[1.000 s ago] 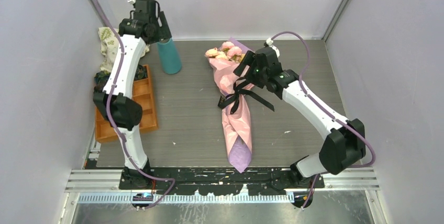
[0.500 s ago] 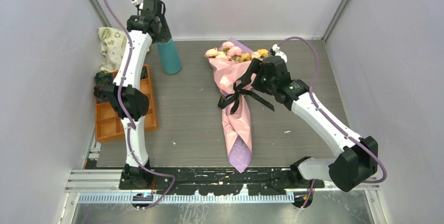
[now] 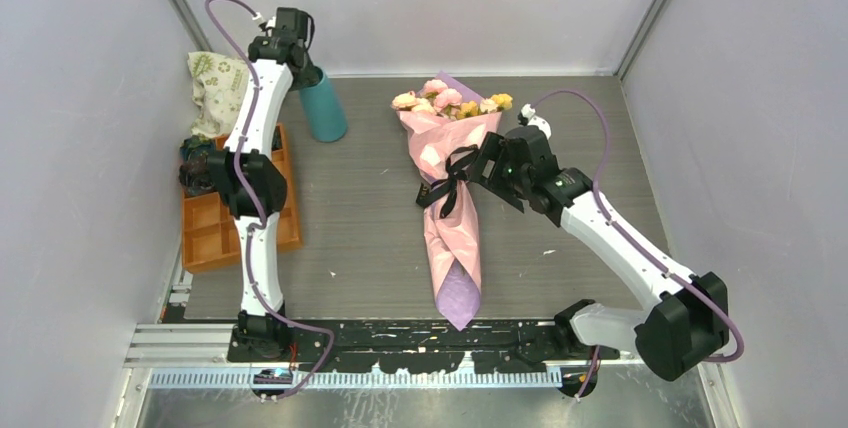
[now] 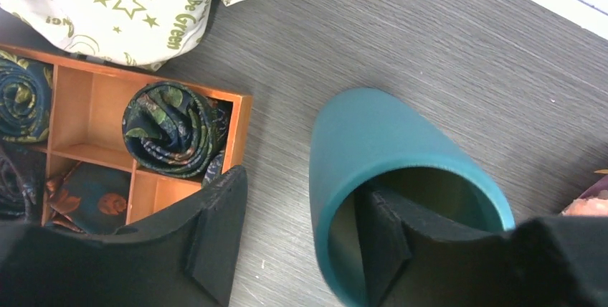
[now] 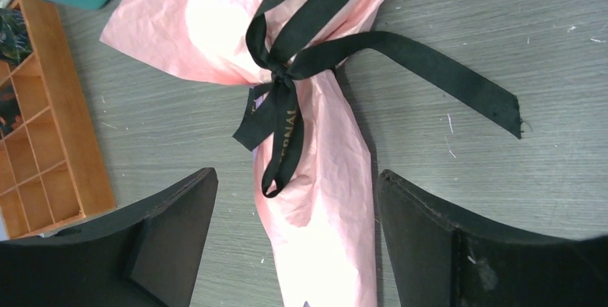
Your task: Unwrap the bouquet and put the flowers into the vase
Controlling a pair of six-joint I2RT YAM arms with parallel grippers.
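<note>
We record: right tool [image 5: 295,178] wide open, empty, with the black ribbon knot [image 5: 281,70] just above it mid-frame; left tool [image 4: 297,206] parted astride the vase [image 4: 373,135] wall, unclamped.

Crinkled glossy pink paper is sheathing the bouquet [image 5: 323,199] between the matt black fingers [image 5: 165,235] of the right gripper [image 5: 297,232], a flat black cloth ribbon [image 5: 430,70] cinching it. At the left gripper [image 4: 301,249], the vase [image 4: 373,142] is showing a smooth matt teal skin, the tray [image 4: 244,117] beside it plain orange wood.
</note>
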